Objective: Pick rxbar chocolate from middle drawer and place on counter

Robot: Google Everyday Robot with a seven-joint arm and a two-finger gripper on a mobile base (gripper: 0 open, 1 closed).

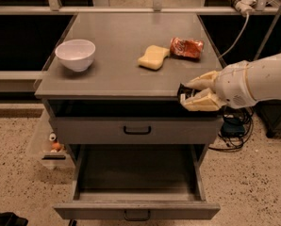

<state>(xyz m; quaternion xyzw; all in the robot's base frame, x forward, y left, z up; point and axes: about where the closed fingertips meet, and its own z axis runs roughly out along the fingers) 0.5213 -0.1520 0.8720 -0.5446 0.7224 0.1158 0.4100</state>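
Where the counter (121, 41) ends at its near right corner, the gripper (191, 93) sits level with the edge. Its two pale fingers (204, 80) are closed to a narrow gap, a small dark item half hidden between them. Drawer (98, 210): pulled out toward the near side, low in the cabinet. Upper drawer (178, 131): shut. On the counter: white bowl (76, 54), left; yellow sponge (153, 58) and red packet (186, 47), far right, just beside each other.
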